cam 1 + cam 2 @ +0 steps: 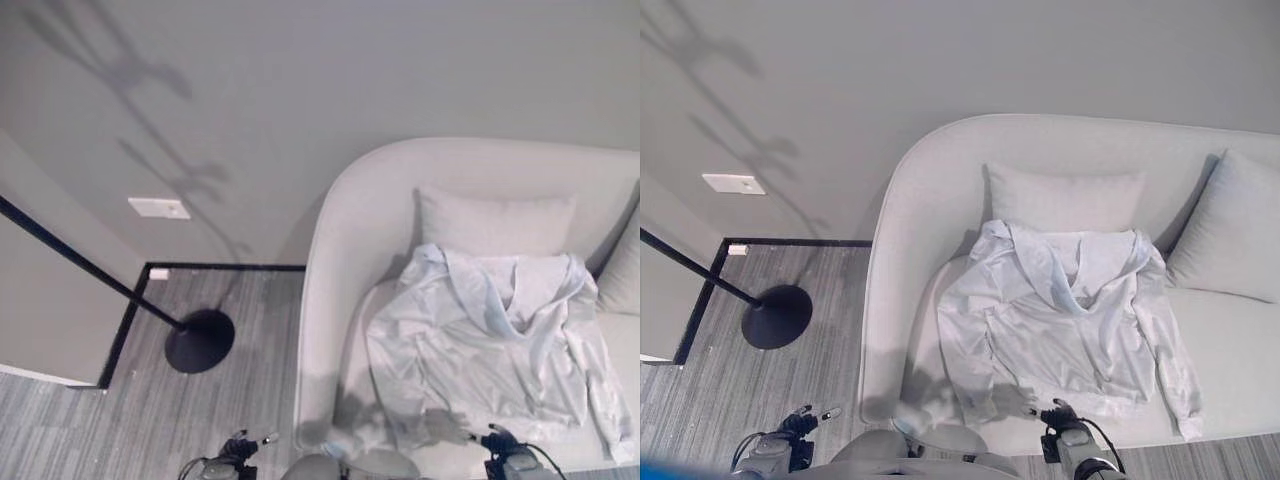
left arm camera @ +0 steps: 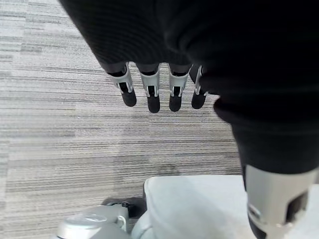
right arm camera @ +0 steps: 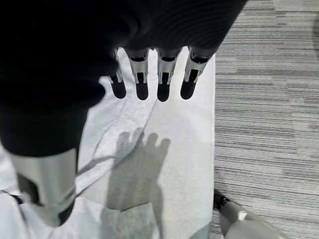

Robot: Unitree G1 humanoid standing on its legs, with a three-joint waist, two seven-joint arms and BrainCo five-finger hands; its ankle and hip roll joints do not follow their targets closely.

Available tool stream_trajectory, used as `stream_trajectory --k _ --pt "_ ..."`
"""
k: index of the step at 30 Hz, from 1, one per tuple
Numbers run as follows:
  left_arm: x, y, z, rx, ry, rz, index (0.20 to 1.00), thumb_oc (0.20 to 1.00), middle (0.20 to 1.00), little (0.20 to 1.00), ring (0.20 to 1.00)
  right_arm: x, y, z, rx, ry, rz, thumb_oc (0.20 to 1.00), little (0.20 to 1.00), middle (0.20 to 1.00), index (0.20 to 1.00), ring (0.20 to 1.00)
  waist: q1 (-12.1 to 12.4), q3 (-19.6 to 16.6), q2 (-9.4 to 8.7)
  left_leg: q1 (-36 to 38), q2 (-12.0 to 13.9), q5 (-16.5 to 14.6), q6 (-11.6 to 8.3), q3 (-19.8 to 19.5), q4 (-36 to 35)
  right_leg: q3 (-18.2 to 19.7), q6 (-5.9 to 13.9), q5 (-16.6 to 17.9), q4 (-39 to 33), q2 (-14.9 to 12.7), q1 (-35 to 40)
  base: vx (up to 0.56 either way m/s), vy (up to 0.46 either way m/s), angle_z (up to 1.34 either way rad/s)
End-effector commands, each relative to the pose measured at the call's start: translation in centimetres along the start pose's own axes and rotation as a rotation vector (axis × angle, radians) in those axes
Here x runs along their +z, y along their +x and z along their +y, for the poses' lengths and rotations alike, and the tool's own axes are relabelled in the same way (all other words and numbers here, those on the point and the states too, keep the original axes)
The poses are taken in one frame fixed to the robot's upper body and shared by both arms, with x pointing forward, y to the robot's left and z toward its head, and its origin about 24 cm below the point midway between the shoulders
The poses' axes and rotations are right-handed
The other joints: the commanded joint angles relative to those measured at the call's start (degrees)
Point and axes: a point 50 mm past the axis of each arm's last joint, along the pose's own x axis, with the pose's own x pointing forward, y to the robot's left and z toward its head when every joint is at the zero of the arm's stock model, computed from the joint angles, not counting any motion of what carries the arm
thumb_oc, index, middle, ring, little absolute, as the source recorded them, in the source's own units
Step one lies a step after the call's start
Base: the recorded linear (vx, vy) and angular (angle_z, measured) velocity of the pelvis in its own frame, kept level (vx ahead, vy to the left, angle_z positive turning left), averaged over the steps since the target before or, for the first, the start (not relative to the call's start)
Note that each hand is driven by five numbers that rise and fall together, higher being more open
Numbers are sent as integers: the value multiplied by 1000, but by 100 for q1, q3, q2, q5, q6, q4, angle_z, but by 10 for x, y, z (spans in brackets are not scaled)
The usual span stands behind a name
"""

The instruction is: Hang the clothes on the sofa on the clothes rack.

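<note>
A white hooded garment (image 1: 490,340) lies spread flat on the seat of a pale curved sofa (image 1: 345,230), its hood toward the backrest. The clothes rack's black pole (image 1: 90,265) slants down to a round black base (image 1: 200,340) on the floor left of the sofa. My right hand (image 3: 142,84) hovers above white cloth (image 3: 124,164) at the seat's front edge, fingers straight, casting a shadow on it and holding nothing. My left hand (image 2: 149,94) hangs over the grey carpet (image 2: 60,129) beside the sofa, fingers straight and empty.
A rectangular cushion (image 1: 495,222) leans on the backrest behind the garment, and a second cushion (image 1: 1230,225) sits at the right. A white wall plate (image 1: 158,207) is on the grey wall. A black strip (image 1: 225,267) borders the striped floor.
</note>
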Motion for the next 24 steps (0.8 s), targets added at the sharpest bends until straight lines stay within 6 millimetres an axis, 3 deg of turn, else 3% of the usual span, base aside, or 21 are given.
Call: stream_trajectory --k 1,4,6,8,9,10,12,13,14,17,18,19,22,24 --pt "-2 1 -1 5 18 24 1000 1000 1000 1000 1000 11 2 -17 -38 -59 -43 1000 1000 1000 1000 1000 104 123 284 90 95 -376 -242 -166 128 19 253 -199 892 3 -473 14 70 -21" --pt "-3 1 4 16 25 29 1000 1000 1000 1000 1000 17 2 -12 -20 -84 -63 1000 1000 1000 1000 1000 144 256 324 124 137 -468 -153 -131 258 -156 291 -224 1611 -158 -745 0 64 -17" --pt "-2 1 5 21 22 25 1000 1000 1000 1000 1000 18 2 -10 -16 -92 -69 1000 1000 1000 1000 1000 171 285 328 127 162 -492 -143 -108 288 -231 312 -194 1758 -242 -806 -14 -3 -25" --pt "1 1 9 29 21 18 1000 1000 1000 1000 1000 20 1 -5 1 -108 -81 1000 1000 1000 1000 1000 276 278 272 103 274 -519 -191 -108 336 -457 289 -59 1502 -564 -635 -1 -108 -15" --pt "1 1 9 29 21 18 1000 1000 1000 1000 1000 20 1 -5 1 -108 -81 1000 1000 1000 1000 1000 274 281 273 108 275 -520 -192 -111 335 -461 288 -56 1494 -562 -625 -25 -219 -17" --pt "3 2 9 36 20 8 1000 1000 1000 1000 1000 25 2 -5 0 -110 -97 1000 1000 1000 1000 1000 318 230 243 -26 439 -495 -281 -137 324 -411 339 205 1130 -866 -565 -27 -135 -13" --pt "4 2 10 39 20 5 1000 1000 1000 1000 1000 28 2 -6 -2 -112 -105 1000 1000 1000 1000 1000 327 204 223 -87 504 -492 -319 -137 324 -342 388 368 937 -971 -574 -29 -223 1" --pt "7 2 11 46 21 -2 1000 1000 1000 1000 1000 35 2 -6 -1 -116 -126 1000 1000 1000 1000 1000 327 169 195 -150 674 -483 -416 -213 291 -94 537 828 614 -1271 -754 -18 -246 8" --pt "7 2 11 46 21 -2 1000 1000 1000 1000 1000 35 2 -6 -1 -116 -126 1000 1000 1000 1000 1000 330 172 198 -142 680 -486 -418 -211 288 -93 537 831 605 -1265 -745 2 -293 0" --pt "6 2 12 58 -10 -1 1000 1000 1000 1000 1000 44 2 -5 0 -128 -152 1000 1000 1000 1000 1000 344 174 129 -73 898 -478 -587 -302 194 134 754 1469 195 -1611 -864 42 -254 -1" --pt "6 2 12 58 -10 -1 1000 1000 1000 1000 1000 44 2 -5 0 -128 -152 1000 1000 1000 1000 1000 348 185 137 -53 909 -481 -590 -299 185 132 751 1471 185 -1599 -844 106 -530 17" --pt "6 2 14 75 -35 1 1000 1000 1000 1000 1000 47 2 -5 -4 -143 -162 1000 1000 1000 1000 1000 354 216 83 106 1144 -494 -820 -355 64 191 857 1857 -111 -1750 -973 80 -403 32" --pt "8 3 14 78 -46 -1 1000 1000 1000 1000 1000 48 2 -6 -7 -151 -164 1000 1000 1000 1000 1000 341 261 64 190 1299 -510 -985 -361 34 100 857 1932 -137 -1694 -1081 73 -410 15" --pt "16 4 12 77 -39 -22 1000 1000 1000 1000 1000 47 2 -7 -18 -138 -162 1000 1000 1000 1000 1000 275 276 -18 142 1353 -490 -1151 -416 34 210 857 1414 -246 -1522 -952 85 -567 38"
